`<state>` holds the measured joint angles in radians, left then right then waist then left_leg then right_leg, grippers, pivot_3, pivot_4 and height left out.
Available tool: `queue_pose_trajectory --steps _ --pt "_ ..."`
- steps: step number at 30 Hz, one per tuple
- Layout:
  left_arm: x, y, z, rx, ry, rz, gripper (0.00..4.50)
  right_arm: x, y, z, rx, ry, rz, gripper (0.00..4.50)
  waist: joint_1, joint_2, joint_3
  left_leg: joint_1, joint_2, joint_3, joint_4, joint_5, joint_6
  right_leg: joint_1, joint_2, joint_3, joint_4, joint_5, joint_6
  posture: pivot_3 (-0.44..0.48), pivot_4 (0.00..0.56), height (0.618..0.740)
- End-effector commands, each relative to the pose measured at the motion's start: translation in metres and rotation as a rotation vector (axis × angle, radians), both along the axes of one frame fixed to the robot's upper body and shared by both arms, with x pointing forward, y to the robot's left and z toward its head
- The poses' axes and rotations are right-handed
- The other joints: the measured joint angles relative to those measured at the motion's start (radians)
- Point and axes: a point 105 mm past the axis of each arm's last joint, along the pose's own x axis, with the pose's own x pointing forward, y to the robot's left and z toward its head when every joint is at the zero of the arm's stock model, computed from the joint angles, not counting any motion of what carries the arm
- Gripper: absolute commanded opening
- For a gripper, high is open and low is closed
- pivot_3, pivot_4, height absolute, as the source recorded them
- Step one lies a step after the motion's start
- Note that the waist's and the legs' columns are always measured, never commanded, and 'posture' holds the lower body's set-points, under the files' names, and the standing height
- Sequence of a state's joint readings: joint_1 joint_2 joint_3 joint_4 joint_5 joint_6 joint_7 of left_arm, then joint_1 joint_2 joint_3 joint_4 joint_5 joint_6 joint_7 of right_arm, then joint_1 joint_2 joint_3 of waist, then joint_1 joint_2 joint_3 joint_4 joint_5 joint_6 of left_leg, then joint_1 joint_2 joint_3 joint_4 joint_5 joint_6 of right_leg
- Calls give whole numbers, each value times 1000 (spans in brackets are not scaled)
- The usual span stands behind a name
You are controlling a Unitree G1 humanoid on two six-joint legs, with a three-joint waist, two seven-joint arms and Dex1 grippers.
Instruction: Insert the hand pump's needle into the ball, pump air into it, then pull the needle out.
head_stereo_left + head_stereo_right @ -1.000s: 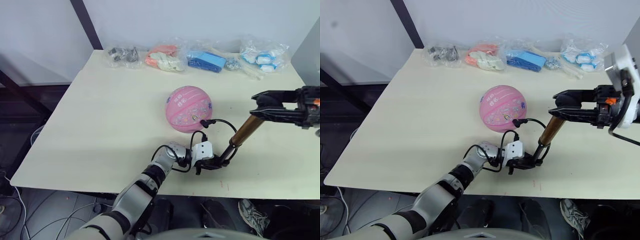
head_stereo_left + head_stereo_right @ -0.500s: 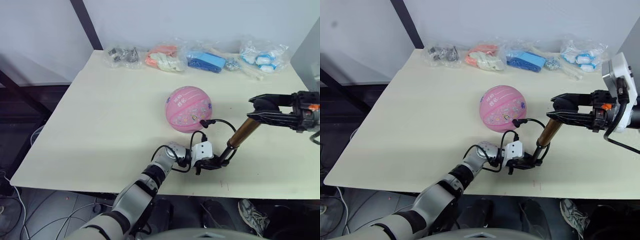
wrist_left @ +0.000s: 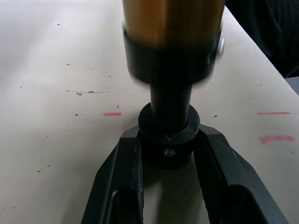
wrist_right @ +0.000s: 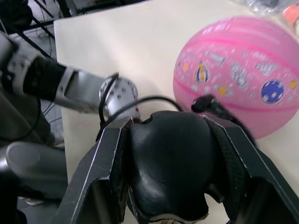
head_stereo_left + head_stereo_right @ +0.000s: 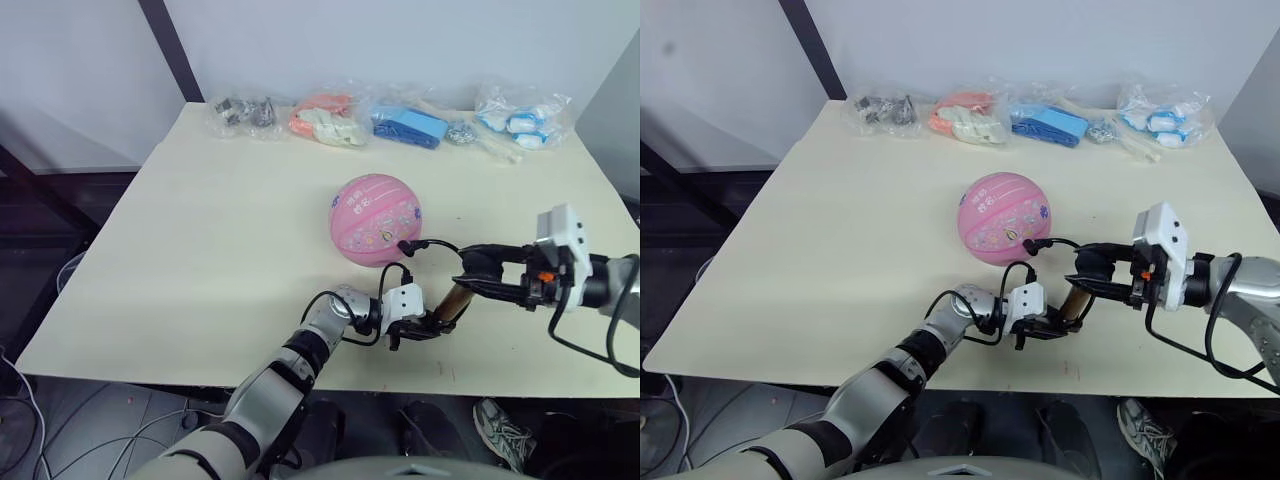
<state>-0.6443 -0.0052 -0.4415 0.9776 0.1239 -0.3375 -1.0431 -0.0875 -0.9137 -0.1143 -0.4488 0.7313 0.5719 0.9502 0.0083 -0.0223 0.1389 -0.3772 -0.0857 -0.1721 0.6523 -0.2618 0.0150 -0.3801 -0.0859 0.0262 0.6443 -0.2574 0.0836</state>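
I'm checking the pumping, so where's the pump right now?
The pump stands tilted near the table's front edge, just right of the ball, its base held by the left end effector and its handle by the right end effector.

Right gripper [image 5: 478,281] has driven the black handle [image 4: 170,163] down towards the left gripper [image 5: 432,327]; the hand pump [image 5: 457,299] now shows far less gold barrel.

The ball [image 5: 376,219] was pink with darker stripes and small coloured prints. The hand pump [image 5: 456,299] showed gold-bronze, with black handle [image 4: 168,161] and hose [image 5: 440,245]. The table [image 5: 200,230] was cream.
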Motion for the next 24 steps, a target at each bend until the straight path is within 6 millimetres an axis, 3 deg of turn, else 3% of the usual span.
queue_pose_trajectory --steps 1,6,9,15,24 --pt "-6 21 -28 115 68 26 1056 0 -5 -37 -67 88 -37 1945 -1 0 0 0 0 0 0 0 0 0 0 0 0 0 0 0 150 736" --pt "-6 21 -27 112 69 26 1056 -1 -4 -44 -73 76 -34 1945 -1 -1 -1 0 0 0 0 0 0 0 0 0 0 0 0 0 150 736" --pt "-6 21 -27 112 68 25 1056 0 -3 -34 -56 58 -31 1945 -1 -1 -1 0 0 0 0 0 0 0 0 0 0 0 0 0 150 736" --pt "-6 20 -27 111 69 25 1056 1 -11 30 -19 -38 -5 1945 1 3 2 -1 0 0 0 0 0 0 0 0 0 0 0 0 150 736" --pt "-7 18 -27 108 70 21 1056 -4 -24 92 -29 -100 -17 1945 4 6 5 -3 -1 0 0 0 0 -3 -2 0 0 0 -1 0 150 736"
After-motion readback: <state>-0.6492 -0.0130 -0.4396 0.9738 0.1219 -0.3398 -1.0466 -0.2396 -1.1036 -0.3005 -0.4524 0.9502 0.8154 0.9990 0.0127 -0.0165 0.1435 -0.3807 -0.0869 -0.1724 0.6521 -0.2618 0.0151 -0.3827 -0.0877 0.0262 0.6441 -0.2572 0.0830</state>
